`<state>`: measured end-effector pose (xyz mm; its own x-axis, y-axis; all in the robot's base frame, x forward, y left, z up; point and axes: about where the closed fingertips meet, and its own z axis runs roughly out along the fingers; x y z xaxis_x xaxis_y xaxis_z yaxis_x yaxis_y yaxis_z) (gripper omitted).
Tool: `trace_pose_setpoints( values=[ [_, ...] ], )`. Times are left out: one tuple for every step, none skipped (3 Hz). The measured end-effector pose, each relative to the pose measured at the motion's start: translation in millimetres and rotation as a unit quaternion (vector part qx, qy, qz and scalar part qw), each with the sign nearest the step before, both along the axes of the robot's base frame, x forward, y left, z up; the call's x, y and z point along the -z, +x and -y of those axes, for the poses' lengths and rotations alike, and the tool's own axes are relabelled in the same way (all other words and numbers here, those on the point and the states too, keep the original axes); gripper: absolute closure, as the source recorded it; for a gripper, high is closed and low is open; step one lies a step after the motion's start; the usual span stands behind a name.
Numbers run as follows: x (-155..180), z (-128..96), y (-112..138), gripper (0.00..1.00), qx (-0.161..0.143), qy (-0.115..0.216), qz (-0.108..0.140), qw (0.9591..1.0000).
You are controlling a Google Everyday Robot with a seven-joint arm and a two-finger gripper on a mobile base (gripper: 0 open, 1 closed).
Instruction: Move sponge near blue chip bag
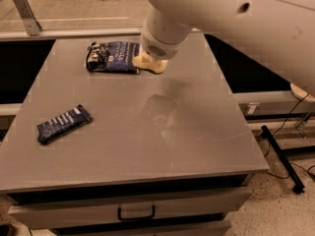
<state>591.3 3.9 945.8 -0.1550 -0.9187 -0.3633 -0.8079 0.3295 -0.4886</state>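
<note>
The pale yellow sponge (152, 65) is over the back of the grey table (197, 132), right beside the right edge of the blue chip bag (112, 57). The bag lies flat, dark navy with white print. My gripper (149, 59) comes down from the big white arm and is shut on the sponge; the wrist hides most of the fingers. The sponge hangs above the table.
A narrow dark blue bar packet with white stripes (64, 123) lies at the table's front left. A drawer with a black handle (136, 213) is under the table. A black stand leg and cables (283, 156) are on the floor to the right.
</note>
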Motion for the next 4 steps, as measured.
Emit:
trace_pose_setpoints(
  values=[
    [4.4,-27.6,51.6,1.0,-0.032,-0.017,0.005,0.9993],
    [20.4,-50.2,92.5,1.0,-0.074,-0.02,-0.016,0.9969],
    [43.8,-67.3,113.9,0.82,-0.134,-0.019,-0.037,0.9901],
    [45.5,-68.4,117.0,0.59,-0.148,-0.024,-0.034,0.9881]
  ],
)
